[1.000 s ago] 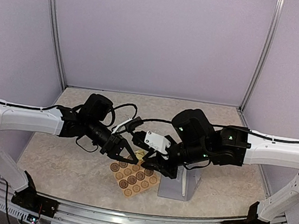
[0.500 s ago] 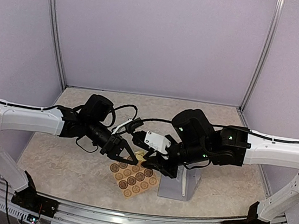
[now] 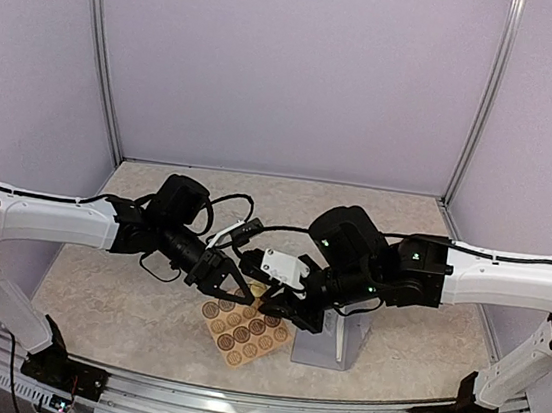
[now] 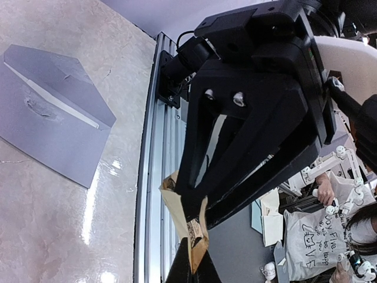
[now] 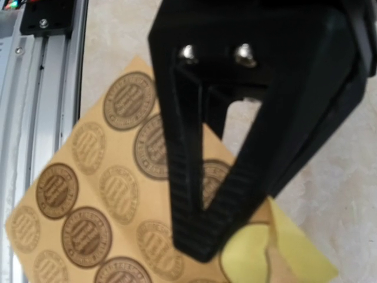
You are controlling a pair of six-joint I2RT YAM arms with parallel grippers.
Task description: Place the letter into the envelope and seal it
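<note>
- Two claws are meeting nose to nose over the sticker sheet (image 3: 248,332), well above the table (image 3: 114,292), mid-workspace.
- The left claw (image 3: 241,292) is pinching shut on a lifted corner (image 4: 187,227) of that sheet. In the left wrist view the tan paper is rising straight out from between its tips.
- The right claw (image 3: 269,304) is closing its fingers (image 5: 188,177) right at that same corner. Whether it is actually gripping paper or a sticker there, I cannot tell.
- The envelope (image 3: 319,351) is lying flat on the table just beside the sheet, on the right, partly under the right arm, and its flap looks open. A white strip of the letter is showing at its mouth, so I am guessing it is already inside.
- My read: they are working a round sticker free for the seal.
- First risk: with both claws tugging at one small corner, the paper could tear. Or the whole sheet could lift instead of a single sticker peeling.
- Second risk: a freed sticker could curl and cling to a finger pad, or fold onto itself, since nothing firm is backing it.
- Third risk: the envelope is lying loose under that right arm, and a low sweep could drag it askew before the seal goes on.
</note>
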